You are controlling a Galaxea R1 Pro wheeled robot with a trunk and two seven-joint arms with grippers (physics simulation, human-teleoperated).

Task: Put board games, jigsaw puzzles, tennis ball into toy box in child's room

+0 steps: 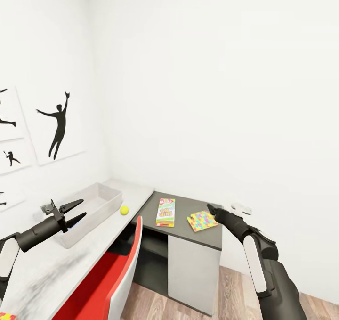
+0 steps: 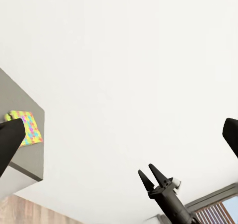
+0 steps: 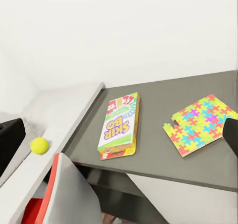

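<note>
The light-grey toy box (image 1: 96,206) stands on the pale table (image 1: 136,192) by the left wall. My left gripper (image 1: 84,207) hovers open over its near end, holding nothing. The yellow tennis ball (image 1: 124,209) (image 3: 39,145) lies on the table just right of the box. A board game (image 1: 165,211) (image 3: 119,126) with big letters and a jigsaw puzzle (image 1: 202,220) (image 3: 198,125) (image 2: 27,127) lie flat on the lower dark grey cabinet (image 1: 188,202). My right gripper (image 1: 210,209) (image 2: 146,170) hangs open in the air well short of the puzzle. A second multicoloured sheet's corner (image 1: 6,316) peeks in at the table's near end.
A red-and-white chair (image 1: 110,273) is tucked against the table's front edge, beside the cabinet. Black silhouette pictures (image 1: 59,124) hang on the left wall. White walls close off the corner behind the furniture, and wood-plank floor (image 1: 235,287) lies to the cabinet's right.
</note>
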